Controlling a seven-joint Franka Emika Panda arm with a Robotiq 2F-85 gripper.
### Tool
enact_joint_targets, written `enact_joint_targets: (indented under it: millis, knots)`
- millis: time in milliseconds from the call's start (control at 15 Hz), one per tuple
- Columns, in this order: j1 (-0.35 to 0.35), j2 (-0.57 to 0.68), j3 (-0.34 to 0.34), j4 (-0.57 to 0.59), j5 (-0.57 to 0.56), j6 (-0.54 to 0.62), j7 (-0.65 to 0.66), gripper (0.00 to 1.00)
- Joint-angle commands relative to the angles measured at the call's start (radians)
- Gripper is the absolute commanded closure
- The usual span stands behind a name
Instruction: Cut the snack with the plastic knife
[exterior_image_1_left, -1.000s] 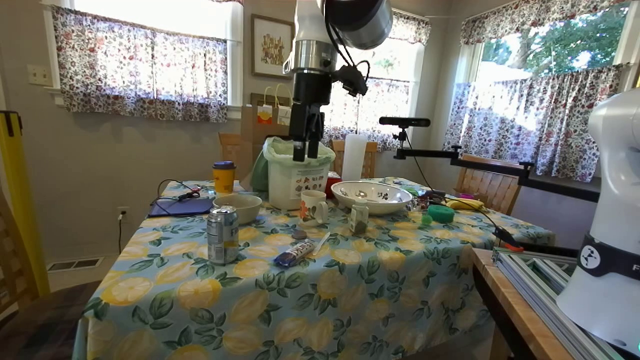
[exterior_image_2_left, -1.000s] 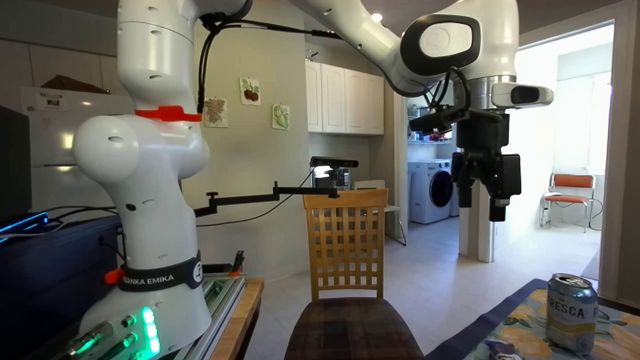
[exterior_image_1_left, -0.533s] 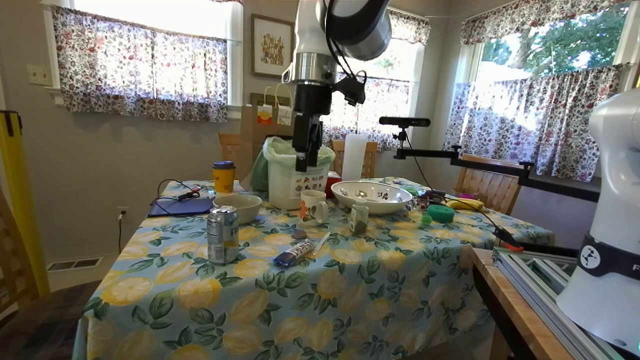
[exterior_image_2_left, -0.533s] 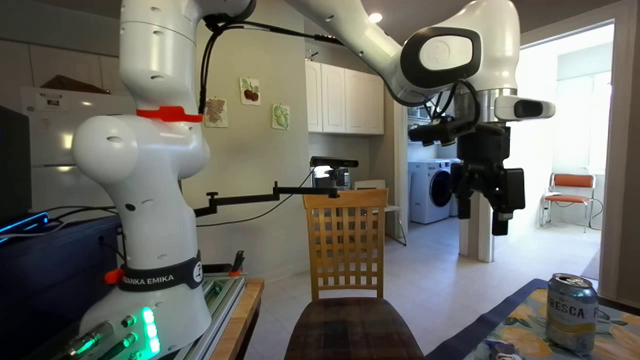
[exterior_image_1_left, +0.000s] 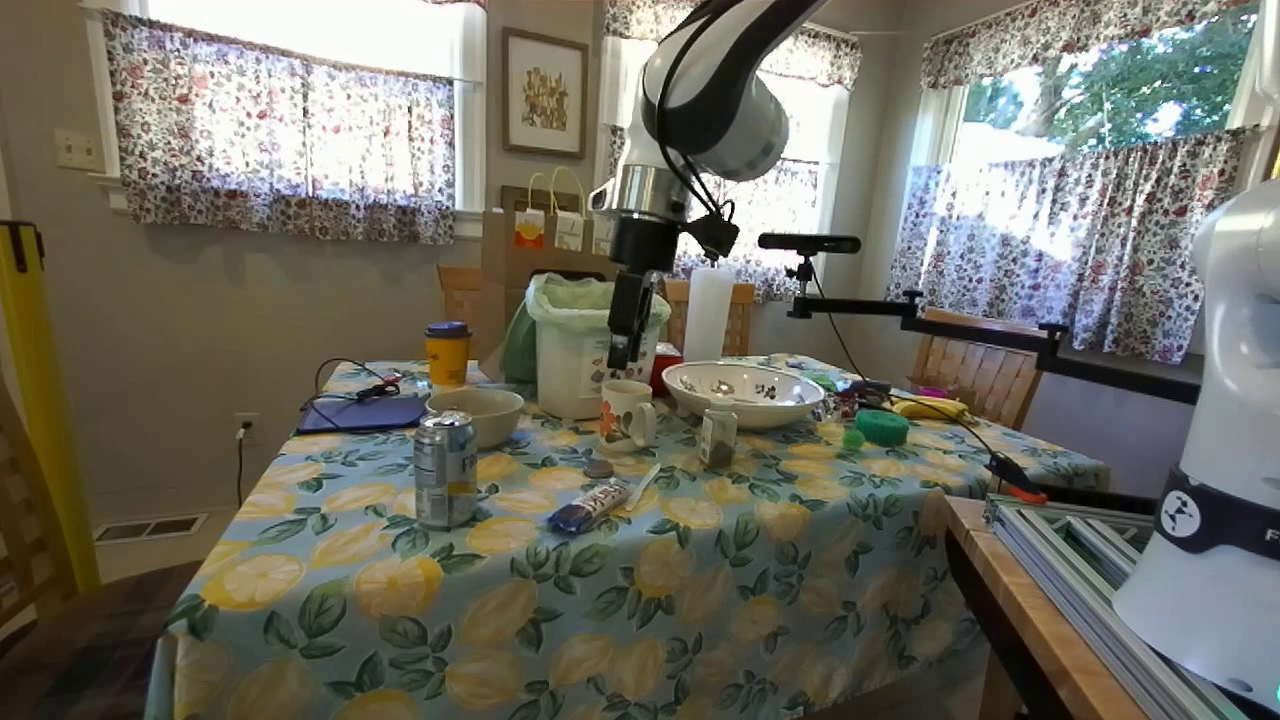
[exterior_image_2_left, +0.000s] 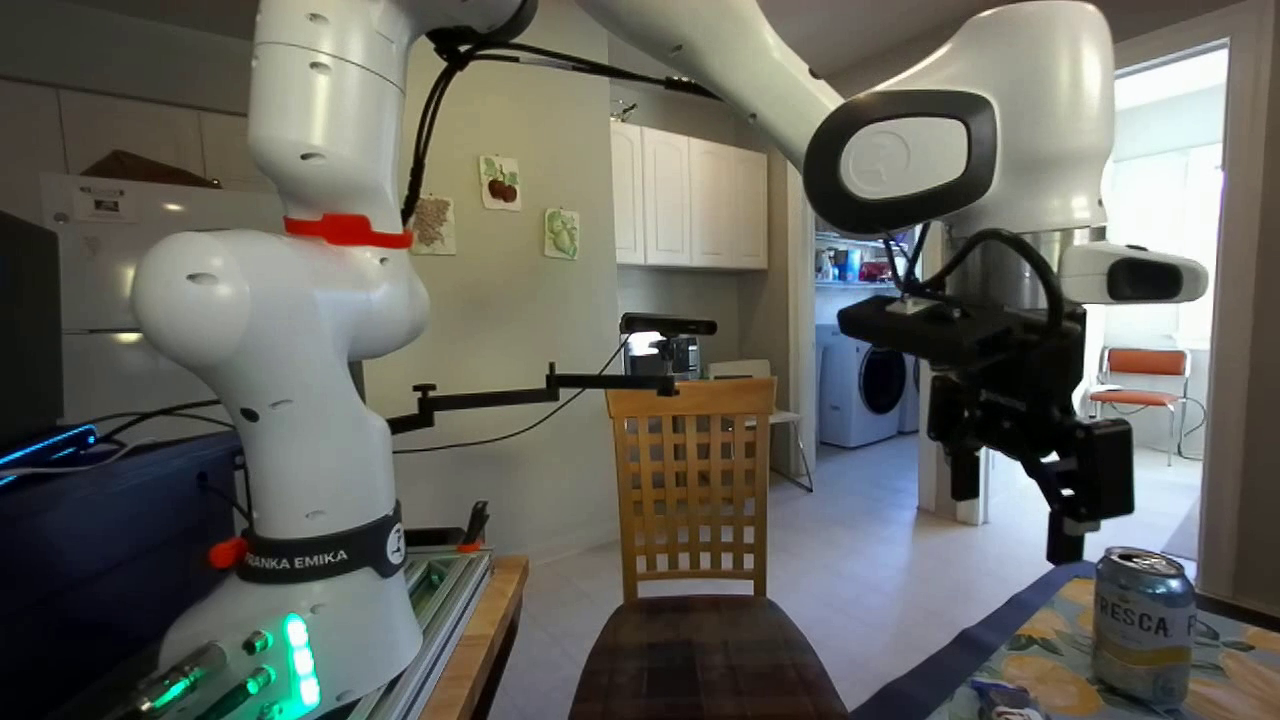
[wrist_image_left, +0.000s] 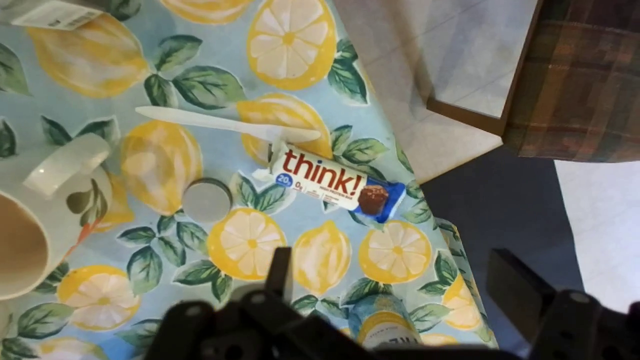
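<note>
The snack, a bar in a white and blue wrapper (wrist_image_left: 320, 180), lies flat on the lemon-patterned tablecloth near the table's edge. Just beside its pale end rests the white plastic knife (wrist_image_left: 220, 121); both also show in an exterior view, the snack (exterior_image_1_left: 590, 507) and the knife (exterior_image_1_left: 645, 487). My gripper (wrist_image_left: 397, 272) stands wide open, and between its fingers there is only air. It hangs well above the table, in an exterior view in front of the white bin, the gripper (exterior_image_1_left: 625, 358) appearing above the mug. Another exterior view shows the gripper (exterior_image_2_left: 1015, 515) higher than the can, with the snack (exterior_image_2_left: 1003, 698) partly cut off.
A drink can (exterior_image_1_left: 446, 470) stands upright near the snack; in the wrist view the can (wrist_image_left: 385, 327) appears between the fingers, far below. Close by are a mug (exterior_image_1_left: 622, 415), a small round lid (wrist_image_left: 206, 200), a small bottle (exterior_image_1_left: 718, 437), and two bowls around the bin (exterior_image_1_left: 570, 350).
The arm has come down, and the gripper is lower in both exterior views. It also shifts right in one of them. The snack, the knife and the can have not moved.
</note>
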Motion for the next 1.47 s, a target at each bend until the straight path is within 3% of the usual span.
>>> enact_joint_targets:
  millis: [0, 333, 467, 800, 933, 1067, 1400]
  knots:
    - [-0.075, 0.118, -0.014, 0.080, 0.079, 0.012, -0.137, 0.00]
    - [-0.159, 0.238, -0.012, 0.153, 0.029, 0.060, -0.131, 0.00]
    - [-0.150, 0.203, -0.016, 0.105, 0.008, 0.072, -0.061, 0.00]
    - [-0.156, 0.230, -0.010, 0.127, 0.003, 0.073, -0.060, 0.00]
    - [-0.191, 0.239, 0.028, 0.134, 0.006, 0.045, -0.218, 0.00]
    - [-0.204, 0.235, 0.046, 0.104, 0.011, 0.052, -0.286, 0.00]
    - [-0.205, 0.234, 0.053, 0.012, -0.034, 0.186, -0.434, 0.00]
